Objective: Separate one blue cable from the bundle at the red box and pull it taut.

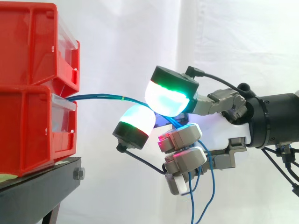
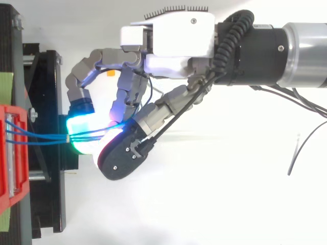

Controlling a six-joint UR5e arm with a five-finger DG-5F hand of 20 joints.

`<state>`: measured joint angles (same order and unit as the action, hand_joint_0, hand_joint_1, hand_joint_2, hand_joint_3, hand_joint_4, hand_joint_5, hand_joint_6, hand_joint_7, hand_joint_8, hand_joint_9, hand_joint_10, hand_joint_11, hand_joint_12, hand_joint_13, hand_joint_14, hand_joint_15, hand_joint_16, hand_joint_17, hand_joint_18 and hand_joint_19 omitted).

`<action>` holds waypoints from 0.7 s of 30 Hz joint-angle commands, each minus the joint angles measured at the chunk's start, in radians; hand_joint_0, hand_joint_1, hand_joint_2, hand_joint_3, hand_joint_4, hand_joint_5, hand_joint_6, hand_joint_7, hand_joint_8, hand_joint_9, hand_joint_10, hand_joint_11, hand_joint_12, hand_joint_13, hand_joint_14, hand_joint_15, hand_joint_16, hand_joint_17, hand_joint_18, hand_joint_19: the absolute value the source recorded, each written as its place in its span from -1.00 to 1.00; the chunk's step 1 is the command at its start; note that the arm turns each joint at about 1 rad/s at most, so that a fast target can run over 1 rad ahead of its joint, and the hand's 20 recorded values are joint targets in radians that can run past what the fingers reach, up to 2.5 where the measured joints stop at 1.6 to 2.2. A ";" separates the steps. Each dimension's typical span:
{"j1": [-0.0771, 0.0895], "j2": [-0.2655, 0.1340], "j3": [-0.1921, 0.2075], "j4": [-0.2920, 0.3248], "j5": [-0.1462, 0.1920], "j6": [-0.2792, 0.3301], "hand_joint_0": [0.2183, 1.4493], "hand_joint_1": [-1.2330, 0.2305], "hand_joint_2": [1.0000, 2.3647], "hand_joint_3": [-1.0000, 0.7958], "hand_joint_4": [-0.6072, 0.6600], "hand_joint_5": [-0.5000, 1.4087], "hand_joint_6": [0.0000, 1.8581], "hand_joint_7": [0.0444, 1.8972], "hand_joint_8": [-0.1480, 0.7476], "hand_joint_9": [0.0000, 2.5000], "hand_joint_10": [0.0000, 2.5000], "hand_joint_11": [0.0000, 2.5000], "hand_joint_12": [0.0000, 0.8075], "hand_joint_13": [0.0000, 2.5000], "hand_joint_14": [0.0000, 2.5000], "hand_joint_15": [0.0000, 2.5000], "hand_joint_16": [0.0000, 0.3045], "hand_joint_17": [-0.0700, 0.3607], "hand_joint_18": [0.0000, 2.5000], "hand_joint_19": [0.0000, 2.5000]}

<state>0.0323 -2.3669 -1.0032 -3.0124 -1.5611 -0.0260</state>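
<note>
Several thin blue cables (image 1: pixel 100 97) run as one bundle out of the lower red bin (image 1: pixel 35 130), held together by a small tie (image 2: pixel 68 138). The bundle (image 2: pixel 41 137) dips a little and passes between two glowing fingertip pads (image 1: pixel 170 95) of my hand (image 2: pixel 168 46), which pinch it about a hand's width right of the bin. Behind the pinch the cables drop in loose loops (image 1: pixel 205 186) under the curled fingers. From above, the strands fan apart slightly at the bin's front.
Two red bins are stacked on a black stand (image 1: pixel 42 186) at the left; the upper bin (image 1: pixel 35 46) overhangs the cable exit. A white curtain backs the scene. Open room lies to the right of the stand, under the arm.
</note>
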 commanded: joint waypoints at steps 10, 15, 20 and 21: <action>0.003 0.000 0.000 0.003 0.003 0.001 -0.51 -0.55 -1.00 -0.44 0.13 -0.68 -0.07 0.04 0.03 -0.05 -0.99 0.19 -0.08 -0.05 -0.98 -0.01 -0.69 -0.18 -0.26 -0.36; 0.003 0.000 0.000 0.003 0.001 0.000 -0.55 -0.35 -1.00 -0.44 0.12 -0.67 -0.09 0.03 0.05 -0.04 -0.99 0.17 -0.08 -0.05 -0.98 -0.02 -0.69 -0.18 -0.27 -0.38; 0.003 0.000 0.000 0.000 0.001 0.000 -0.34 -0.11 -1.00 -0.44 0.06 -0.64 -0.12 0.14 -0.01 -0.02 -0.99 0.17 -0.21 -0.07 -0.98 -0.01 -0.75 -0.28 -0.32 -0.34; 0.003 0.000 0.000 0.001 0.001 0.001 -0.33 -0.13 -1.00 -0.41 0.06 -0.64 -0.11 0.14 -0.02 -0.02 -0.99 0.18 -0.20 -0.07 -0.98 -0.01 -0.75 -0.28 -0.32 -0.34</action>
<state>0.0353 -2.3669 -1.0032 -3.0117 -1.5596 -0.0252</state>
